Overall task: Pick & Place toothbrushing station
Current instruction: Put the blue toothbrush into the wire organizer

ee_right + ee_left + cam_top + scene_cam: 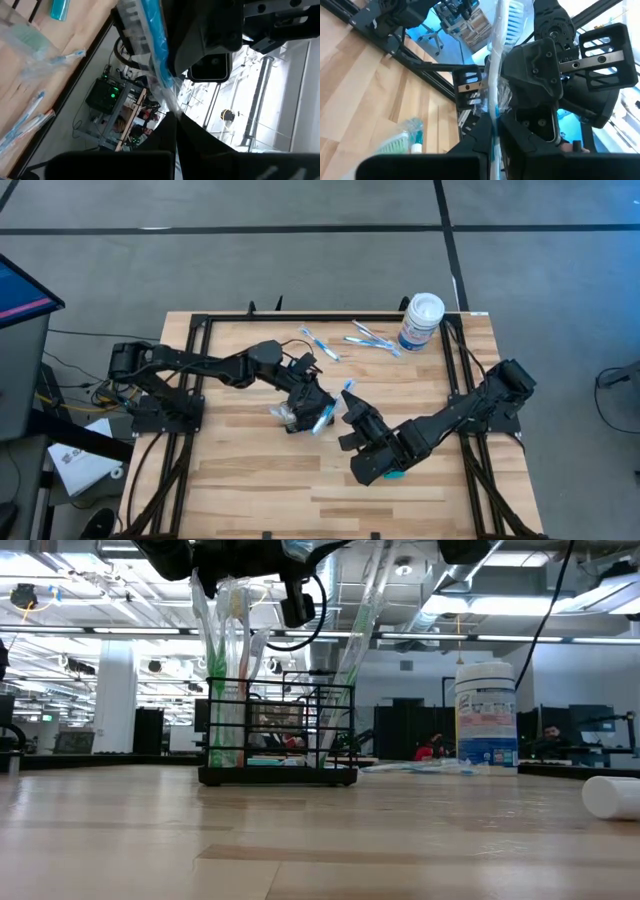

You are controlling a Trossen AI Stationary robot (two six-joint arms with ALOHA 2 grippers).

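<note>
Near edge, low view: a white cylinder [612, 797] lies on its side on the wooden table [300, 840], at the right edge of that view; what it is cannot be told.
Right gripper [349, 398]: mid-table, reaching in from the right; fingers closed on a wrapped toothbrush with a blue handle [152, 37]. In the right wrist view the brush runs out from between the dark fingers [172, 132].
Left gripper [312, 412]: just beside the right gripper, directly over the holder; fingers pinched together on a wrapped toothbrush with a clear shaft [496, 85]. This is the same brush the right gripper holds.
Toothbrushing station [278, 735]: black wire-mesh holder, upright on the table near its centre, under the left gripper [290, 580]. Several wrapped brushes [228, 650] stand in it, leaning slightly; which compartment each is in cannot be told.
Loose brushes: wrapped toothbrushes [372, 338] lie flat toward the far edge, with a single one to their left, all well apart from the holder.
Canister: white round canister [421, 321] with a blue-yellow label, upright at the far right corner, just beside the loose brushes.
Background: open room with ceiling lights; a person in red [432, 749] far off.
</note>
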